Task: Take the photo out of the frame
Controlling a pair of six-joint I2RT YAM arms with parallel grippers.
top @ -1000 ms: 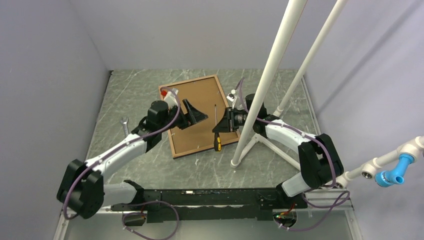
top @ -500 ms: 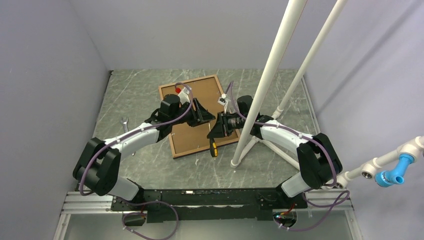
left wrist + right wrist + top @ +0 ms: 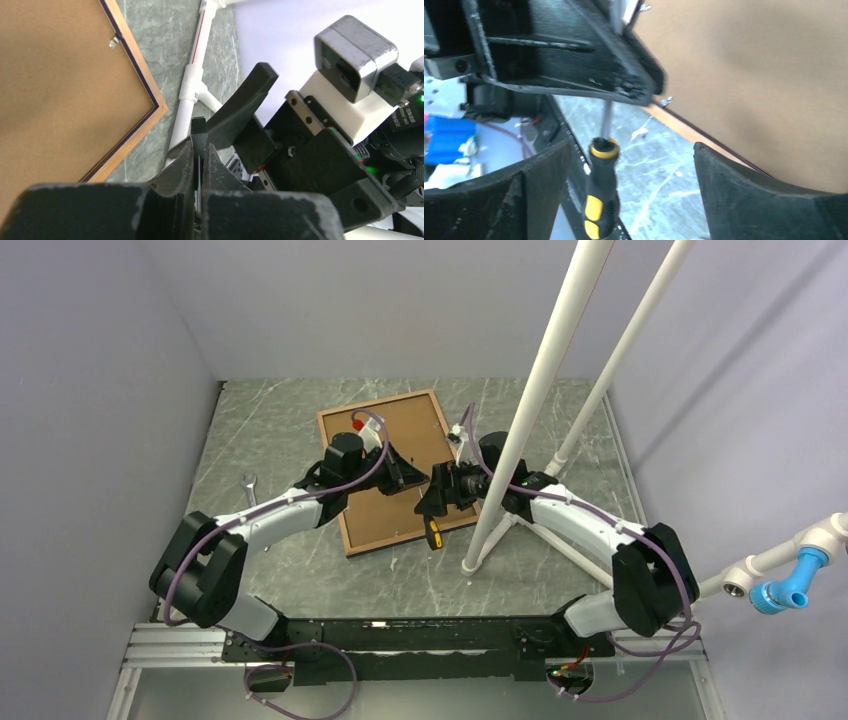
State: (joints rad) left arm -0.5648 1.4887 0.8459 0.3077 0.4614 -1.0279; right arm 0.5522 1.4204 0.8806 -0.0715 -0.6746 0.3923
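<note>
A grey-green marbled table (image 3: 260,430) carries the frame (image 3: 410,420) lying brown back up near its middle, a small wrench (image 3: 249,488) to its left, and a white pipe stand (image 3: 540,530) planted at its right.

Plain pale lavender-grey walls (image 3: 100,390) closing in a small booth, grey-green marbled tabletop (image 3: 260,430) lying under soft even light, two tall white plastic pipes (image 3: 548,370) leaning up from the tabletop, blue pipe fitting (image 3: 790,585) jutting in at right.

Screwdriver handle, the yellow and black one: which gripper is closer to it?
Right. The right gripper is open around the handle; the left gripper is shut on the metal shaft farther up.
</note>
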